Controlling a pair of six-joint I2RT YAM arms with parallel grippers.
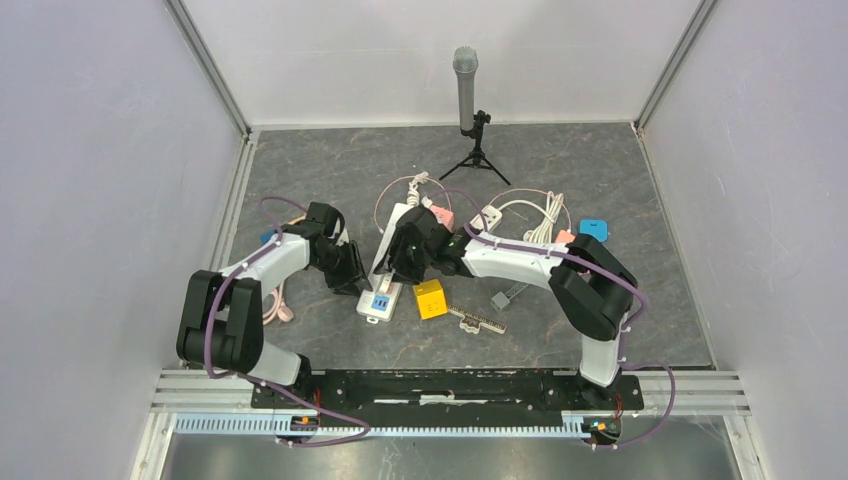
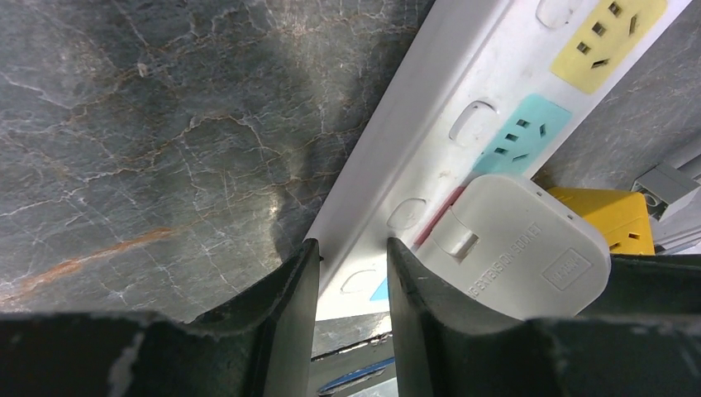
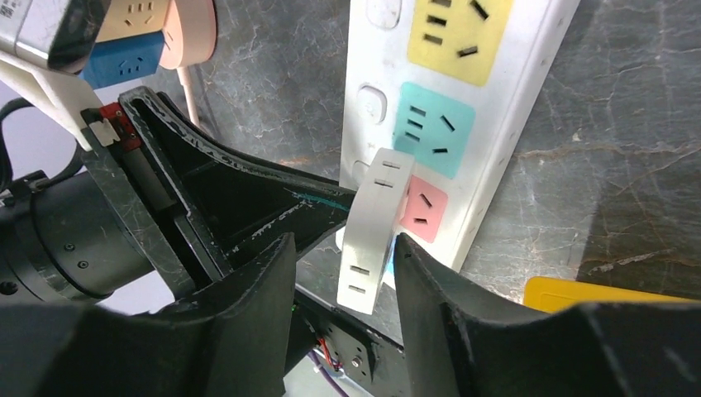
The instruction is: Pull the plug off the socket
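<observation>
A white power strip (image 1: 388, 245) with coloured sockets lies in the middle of the table, and a white plug adapter (image 1: 377, 304) sits at its near end. In the right wrist view the plug (image 3: 374, 231) stands over the strip (image 3: 496, 124) beside the pink socket. My right gripper (image 3: 345, 244) is open around it, the right finger touching it and the left finger apart. In the left wrist view my left gripper (image 2: 353, 248) is open, its fingers straddling the long left edge of the strip (image 2: 446, 99). The plug (image 2: 517, 248) lies just right of them.
A yellow block (image 1: 431, 298) lies right of the strip's near end, with a grey piece (image 1: 500, 298) and a ruler-like bar (image 1: 480, 320) beyond it. More sockets and coiled cables (image 1: 520, 215) lie behind. A microphone on a tripod (image 1: 467, 90) stands at the back.
</observation>
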